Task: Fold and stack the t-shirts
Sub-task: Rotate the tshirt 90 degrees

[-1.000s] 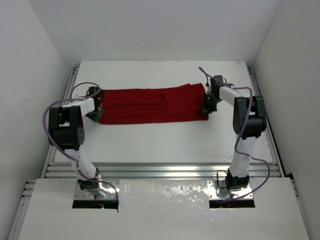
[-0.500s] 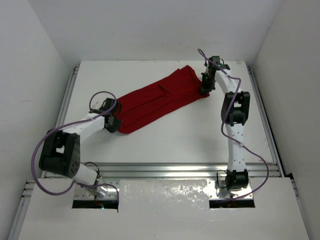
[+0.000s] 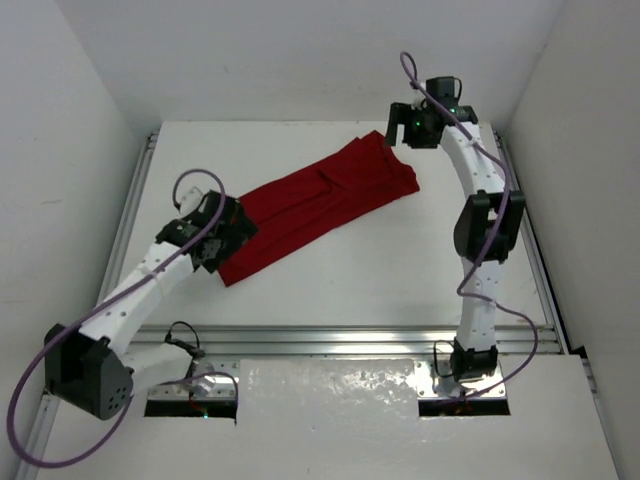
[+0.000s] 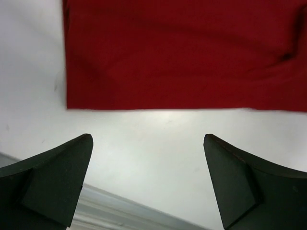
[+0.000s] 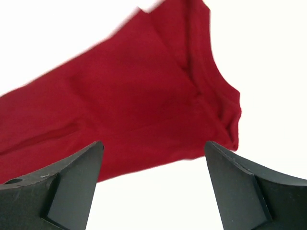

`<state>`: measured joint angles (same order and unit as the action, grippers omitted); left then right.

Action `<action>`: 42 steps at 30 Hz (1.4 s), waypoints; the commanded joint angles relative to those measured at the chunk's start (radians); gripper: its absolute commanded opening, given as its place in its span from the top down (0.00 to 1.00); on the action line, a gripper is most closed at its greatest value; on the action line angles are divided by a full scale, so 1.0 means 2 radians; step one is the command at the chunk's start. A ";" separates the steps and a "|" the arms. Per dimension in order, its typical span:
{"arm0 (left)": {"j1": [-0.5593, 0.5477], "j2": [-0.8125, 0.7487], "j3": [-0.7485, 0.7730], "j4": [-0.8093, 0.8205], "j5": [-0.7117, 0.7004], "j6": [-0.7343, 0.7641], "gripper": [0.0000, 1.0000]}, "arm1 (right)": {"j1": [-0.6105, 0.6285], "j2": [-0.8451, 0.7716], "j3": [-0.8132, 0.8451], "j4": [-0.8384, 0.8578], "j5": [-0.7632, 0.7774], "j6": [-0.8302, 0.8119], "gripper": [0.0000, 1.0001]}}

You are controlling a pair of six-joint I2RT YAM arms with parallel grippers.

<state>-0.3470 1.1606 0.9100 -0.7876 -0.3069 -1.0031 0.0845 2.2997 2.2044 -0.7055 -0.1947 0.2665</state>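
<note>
Two spread wide, empty: left end effector (image 4: 147,141), right end effector (image 5: 153,146); neither touches t-shirt (image 3: 320,200).

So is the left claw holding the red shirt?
No, the left claw stands wide open above the table, and the red shirt lies flat just past its tips.

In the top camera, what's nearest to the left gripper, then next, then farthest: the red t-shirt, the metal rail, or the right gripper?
From the left gripper:
1. red t-shirt, its lower-left end just beside the gripper.
2. metal rail, toward the bottom of the view.
3. right gripper, up at the shirt's far right end.
</note>
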 commanded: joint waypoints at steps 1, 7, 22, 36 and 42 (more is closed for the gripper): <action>0.018 -0.014 0.082 -0.030 -0.085 0.014 0.00 | 0.056 -0.090 -0.046 0.028 -0.003 0.010 0.13; 0.136 0.104 0.194 0.045 -0.018 0.084 0.04 | 0.166 -0.223 -0.335 0.187 0.026 0.066 0.10; 0.149 0.470 0.394 -0.077 -0.035 0.200 0.04 | 0.097 -0.088 -0.296 0.122 0.096 0.134 0.01; 0.106 0.509 0.204 -0.040 0.058 0.167 0.02 | 0.080 0.140 0.029 0.041 -0.050 0.157 0.06; -0.014 0.519 0.183 -0.081 0.017 0.112 0.00 | 0.077 0.161 0.071 0.088 -0.132 0.139 0.04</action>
<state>-0.1932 2.0659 1.4101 -0.7837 -0.3820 -0.7555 0.2363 2.6019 2.2757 -0.5949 -0.3302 0.5575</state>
